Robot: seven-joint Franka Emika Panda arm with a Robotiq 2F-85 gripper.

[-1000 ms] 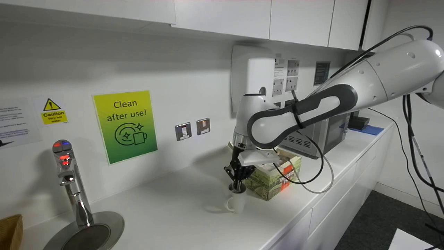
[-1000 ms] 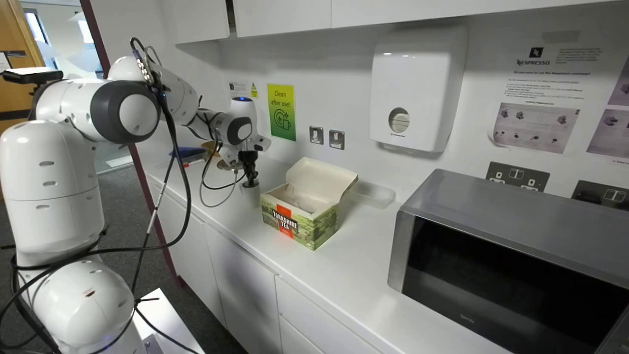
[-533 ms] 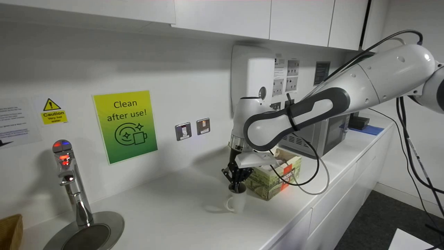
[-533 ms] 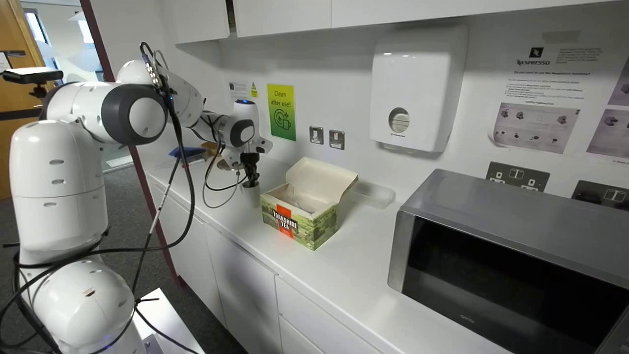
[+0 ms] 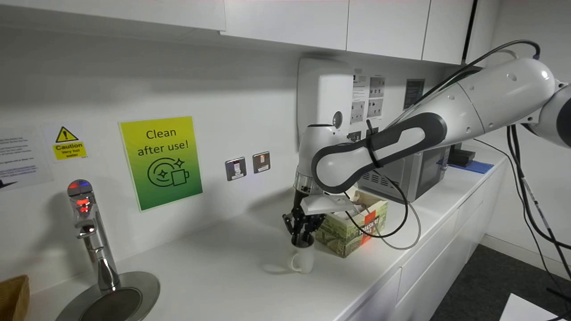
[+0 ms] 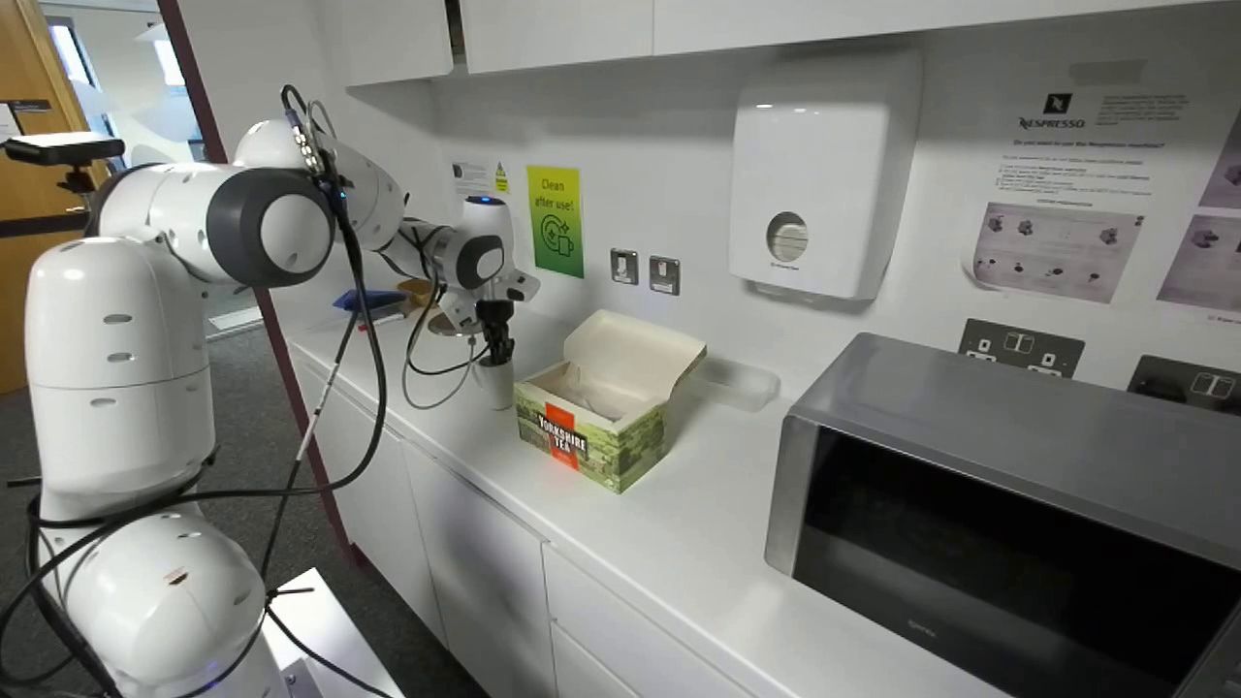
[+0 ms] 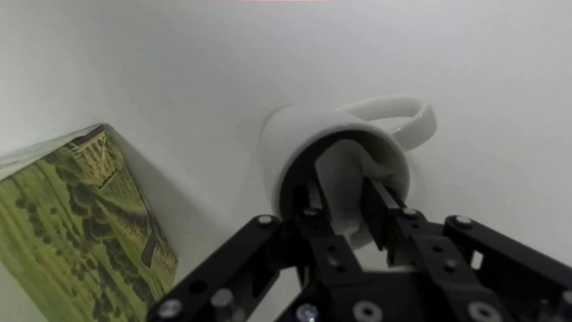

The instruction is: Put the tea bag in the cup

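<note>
The cup is a small white mug with a side handle. It stands on the counter in both exterior views [image 5: 304,261] [image 6: 497,388] and in the wrist view [image 7: 286,141]. My gripper [image 5: 303,240] points down with its fingertips inside the cup's mouth. In the wrist view the gripper [image 7: 340,192] has its fingers parted, with the pale tea bag [image 7: 342,167] between them. The tea bag lies largely within the cup's mouth, its near end reaching back between the fingers. Whether it still touches a finger is hard to tell. The cup's bottom is hidden.
An open green tea box [image 5: 334,235] stands close beside the cup, its lid raised in an exterior view [image 6: 630,359]. A microwave [image 6: 970,523] and clear plastic tray [image 6: 742,383] are beyond it. A tap [image 5: 96,240] with a round drain [image 5: 149,285] is at the far side.
My gripper has dropped slightly and its fingers have spread apart inside the cup. The cup has shifted very slightly with it. The box has not moved.
</note>
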